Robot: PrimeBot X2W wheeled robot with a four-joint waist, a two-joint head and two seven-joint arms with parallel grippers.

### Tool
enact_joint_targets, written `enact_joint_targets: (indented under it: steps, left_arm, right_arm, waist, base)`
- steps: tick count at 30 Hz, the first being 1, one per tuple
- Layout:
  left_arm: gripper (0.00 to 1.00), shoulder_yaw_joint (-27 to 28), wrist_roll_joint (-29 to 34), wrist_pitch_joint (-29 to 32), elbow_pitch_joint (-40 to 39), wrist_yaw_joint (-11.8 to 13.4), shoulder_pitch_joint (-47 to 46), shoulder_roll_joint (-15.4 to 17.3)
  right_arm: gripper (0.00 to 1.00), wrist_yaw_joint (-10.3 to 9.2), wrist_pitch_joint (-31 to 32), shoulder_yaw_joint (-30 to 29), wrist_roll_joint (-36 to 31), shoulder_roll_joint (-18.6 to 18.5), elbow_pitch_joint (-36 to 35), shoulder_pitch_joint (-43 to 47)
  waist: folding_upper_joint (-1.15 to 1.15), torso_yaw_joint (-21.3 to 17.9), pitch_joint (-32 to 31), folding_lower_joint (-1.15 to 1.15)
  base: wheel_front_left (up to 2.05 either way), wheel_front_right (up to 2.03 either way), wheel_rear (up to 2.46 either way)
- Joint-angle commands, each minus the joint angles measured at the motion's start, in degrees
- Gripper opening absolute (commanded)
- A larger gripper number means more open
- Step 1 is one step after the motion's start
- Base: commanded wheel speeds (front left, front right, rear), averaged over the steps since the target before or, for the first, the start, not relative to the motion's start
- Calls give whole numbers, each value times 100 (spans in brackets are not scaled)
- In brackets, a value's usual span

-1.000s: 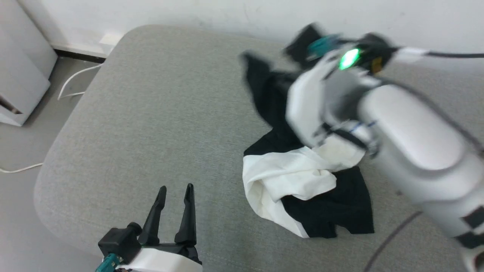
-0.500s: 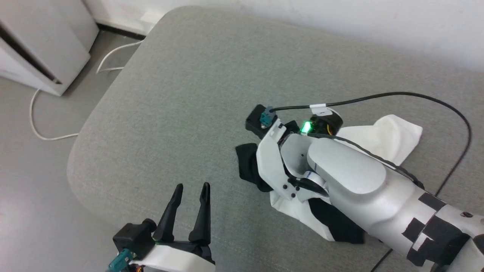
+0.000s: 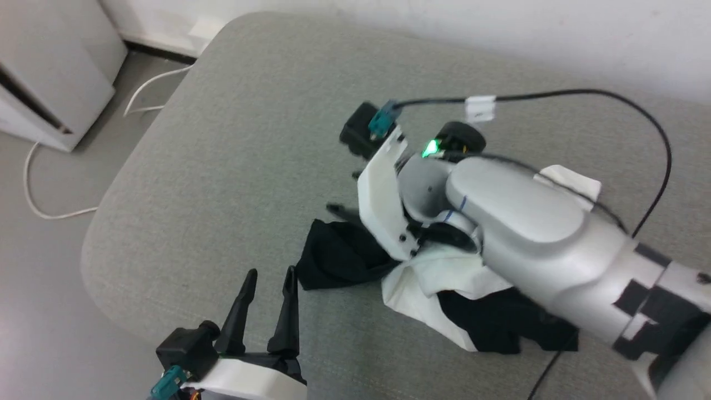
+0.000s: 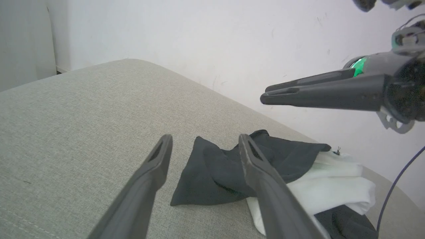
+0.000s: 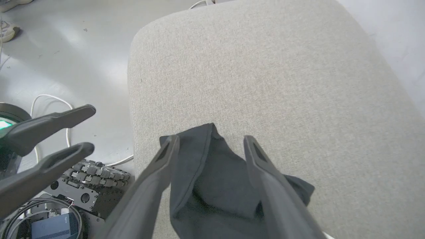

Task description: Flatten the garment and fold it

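Observation:
The garment (image 3: 422, 278) lies crumpled on the grey cushion (image 3: 233, 144), white body in the middle. A black sleeve (image 3: 339, 255) spreads out to its left, and more black cloth sits at the near side. My right gripper (image 3: 344, 194) hovers open above that sleeve (image 5: 212, 179), with nothing between its fingers (image 5: 211, 139). From the left wrist view the right gripper (image 4: 265, 94) hangs well clear above the cloth (image 4: 215, 176). My left gripper (image 3: 270, 273) stands open at the cushion's near edge, just short of the sleeve, and holds nothing (image 4: 205, 137). The right forearm hides part of the white body.
A pale wall (image 3: 500, 33) runs behind the cushion. A white cabinet (image 3: 50, 72) and a white cable (image 3: 39, 200) are on the floor at left. The right arm's black cable (image 3: 661, 150) loops over the cushion. My left gripper (image 5: 91, 128) and my base (image 5: 83, 196) lie past the cushion's edge.
The head camera has shifted. My right gripper carried the black sleeve down and leftward, then opened; the sleeve now lies rumpled on the cushion. The left gripper stays open.

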Motion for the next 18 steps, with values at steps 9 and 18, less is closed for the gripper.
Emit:
enact_joint_targets:
  steps: [9, 18]
  left_arm:
    - [100, 325, 266, -27, -134, -62, 172, -7]
    - [100, 476, 444, -27, -350, -146, 308, -7]
  right_arm:
    - [100, -4, -1783, -1318, -529, -1082, -54, 294]
    - [100, -4, -3905, -4027, -2337, -1460, -520, 2281]
  waist:
    - [0, -775, -321, 0]
    - [0, -1235, -338, 0]
  base:
    - [0, 0, 0]
    - [0, 0, 0]
